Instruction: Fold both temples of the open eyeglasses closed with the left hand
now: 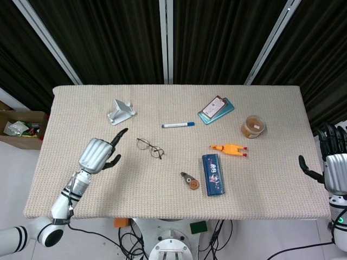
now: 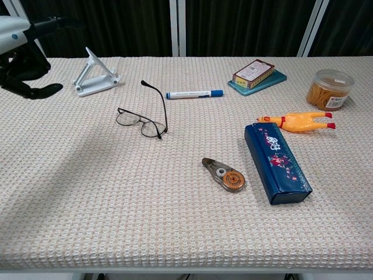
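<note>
The thin-rimmed eyeglasses lie on the woven table cover, left of centre. One temple sticks up into the air. The other seems to lie flat along the frame. My left hand hovers left of the glasses, well apart from them, with one finger stretched out, the thumb apart and nothing in it. In the chest view it shows only at the top left corner. My right hand hangs beyond the table's right edge, fingers up and empty.
A white phone stand sits behind the left hand. Further right lie a blue-capped marker, a box on a teal book, a jar, a rubber chicken, a blue pencil case and a correction tape.
</note>
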